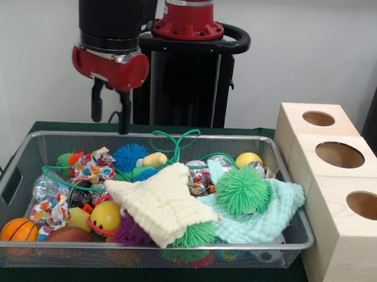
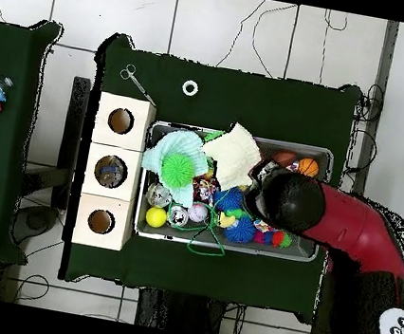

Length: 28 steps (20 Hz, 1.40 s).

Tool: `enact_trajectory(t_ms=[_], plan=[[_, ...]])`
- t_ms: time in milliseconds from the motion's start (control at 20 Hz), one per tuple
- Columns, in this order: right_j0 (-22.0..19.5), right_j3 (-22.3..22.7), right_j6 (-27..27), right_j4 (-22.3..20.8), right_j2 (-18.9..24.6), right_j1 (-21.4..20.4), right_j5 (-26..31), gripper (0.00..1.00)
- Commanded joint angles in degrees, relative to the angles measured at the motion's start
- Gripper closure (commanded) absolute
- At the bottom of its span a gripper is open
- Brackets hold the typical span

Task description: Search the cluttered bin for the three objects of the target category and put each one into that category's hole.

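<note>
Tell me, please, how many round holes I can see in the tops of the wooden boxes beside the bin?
3, one per box: the far box's hole, the middle one and the near one, in a row beside the bin.

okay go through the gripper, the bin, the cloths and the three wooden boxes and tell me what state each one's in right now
gripper: open, empty, hanging above the bin
bin: full of toys, upright on the table
cream cloth: crumpled, lying on top of the toys
mint cloth: crumpled, green spiky ball resting on it
three wooden boxes: upright in a row beside the bin, holes facing up
</note>
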Motion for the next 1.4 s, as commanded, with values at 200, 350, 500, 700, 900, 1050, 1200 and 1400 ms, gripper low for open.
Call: enact_trajectory(t_ms=[200, 350, 500, 700, 900, 1050, 1200, 1400], plan=[[-6.17, 5.34, -5.86, -9.24, -0.68, 4.93, -5.89, 0.00], [-7.99, 4.45, -8.81, -12.02, 0.77, 5.94, -5.92, 0.00], [-9.71, 3.60, -11.56, -14.74, 2.41, 6.46, -5.80, 0.00], [-11.75, 2.29, -12.43, -17.10, 5.24, 8.08, -7.82, 0.00], [-13.06, 1.12, -12.41, -18.06, 7.22, 8.75, -7.91, 0.00], [-13.55, 0.54, -11.67, -18.60, 8.19, 9.32, -8.35, 0.00], [-14.25, 0.49, -11.16, -18.16, 9.43, 9.38, -7.77, 0.00], [-14.89, 0.01, -8.35, -17.23, 10.09, 9.49, -8.44, 0.00]])
